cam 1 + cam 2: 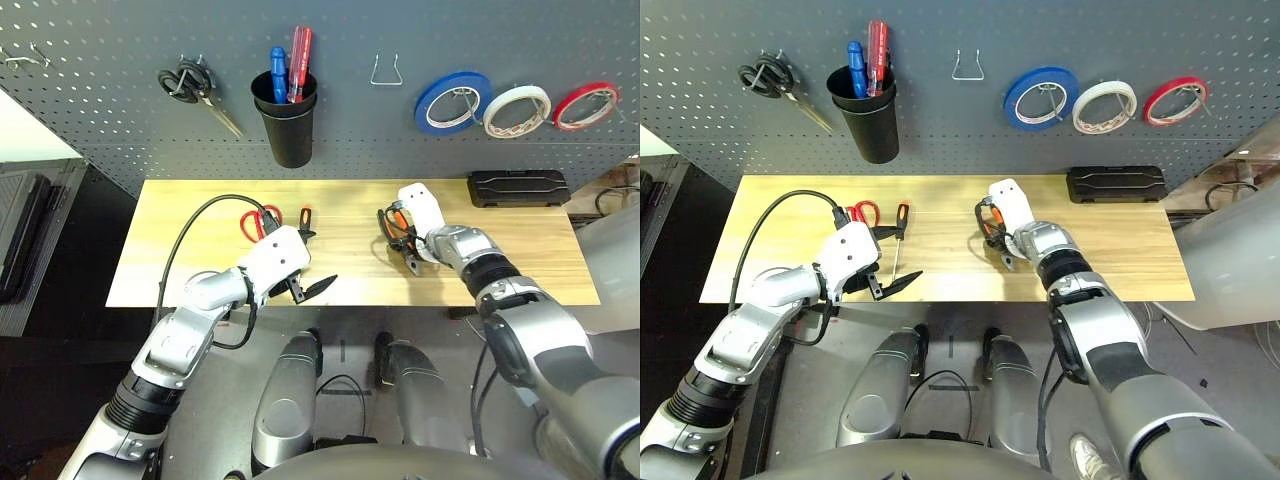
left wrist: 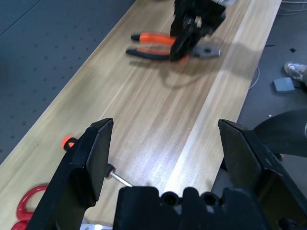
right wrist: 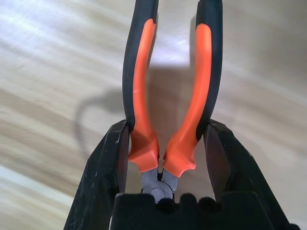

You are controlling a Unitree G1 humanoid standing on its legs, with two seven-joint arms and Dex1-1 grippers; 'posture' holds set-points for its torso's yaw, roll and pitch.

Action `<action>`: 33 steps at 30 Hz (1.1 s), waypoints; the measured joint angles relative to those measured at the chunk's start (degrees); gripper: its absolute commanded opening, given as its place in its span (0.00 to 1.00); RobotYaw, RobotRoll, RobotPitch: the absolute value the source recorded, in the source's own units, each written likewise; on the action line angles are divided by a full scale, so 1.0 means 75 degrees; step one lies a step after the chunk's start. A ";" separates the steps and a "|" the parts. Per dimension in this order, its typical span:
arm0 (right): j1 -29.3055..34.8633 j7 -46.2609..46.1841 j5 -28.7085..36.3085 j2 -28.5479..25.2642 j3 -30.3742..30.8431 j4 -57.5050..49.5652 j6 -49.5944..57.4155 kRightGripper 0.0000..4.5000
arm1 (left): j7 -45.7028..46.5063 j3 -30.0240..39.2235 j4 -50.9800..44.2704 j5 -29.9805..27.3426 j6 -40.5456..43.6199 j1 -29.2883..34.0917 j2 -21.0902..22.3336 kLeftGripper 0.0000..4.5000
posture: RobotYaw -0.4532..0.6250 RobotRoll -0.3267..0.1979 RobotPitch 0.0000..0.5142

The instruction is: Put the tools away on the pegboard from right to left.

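The orange-and-black-handled pliers (image 1: 391, 224) are held just above the wooden table (image 1: 540, 265), right of centre. My right gripper (image 3: 166, 127) is shut on the pliers (image 3: 168, 96); its fingers press both handles just above the pivot. My left gripper (image 1: 312, 287) hovers open and empty near the table's front edge. Just behind it lie the slim screwdriver (image 1: 898, 235) and the red-handled scissors (image 1: 255, 222). The white tape roll (image 1: 517, 109) hangs on the dark grey pegboard (image 1: 100, 100) between two other rolls.
On the pegboard hang black-handled scissors (image 1: 190, 85), a black cup (image 1: 285, 125) holding a blue and a red screwdriver, a bare wire hook (image 1: 386, 70), a blue tape roll (image 1: 452, 102) and a red one (image 1: 585, 104). A black case (image 1: 517, 187) lies at the table's back right.
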 measured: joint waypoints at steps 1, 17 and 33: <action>0.0171 0.0098 -0.0001 -0.0130 0.0012 -0.0361 -0.0037 0.55 | 0.0002 0.0015 -0.0003 0.0000 -0.0014 0.0004 -0.0001 1.00 | 0.76 0.62 0.48; 0.1877 0.1372 0.0540 -0.1097 -0.0283 -0.2642 -0.3719 0.55 | 0.0409 0.1323 -0.0480 -0.1343 -0.0670 0.0097 -0.0989 1.00 | 0.77 0.62 0.44; 0.2352 0.1815 0.1092 -0.1212 -0.0690 -0.2650 -0.6126 0.55 | 0.0964 0.2215 -0.1278 -0.2802 -0.0705 -0.0467 -0.1548 1.00 | 0.76 0.62 0.44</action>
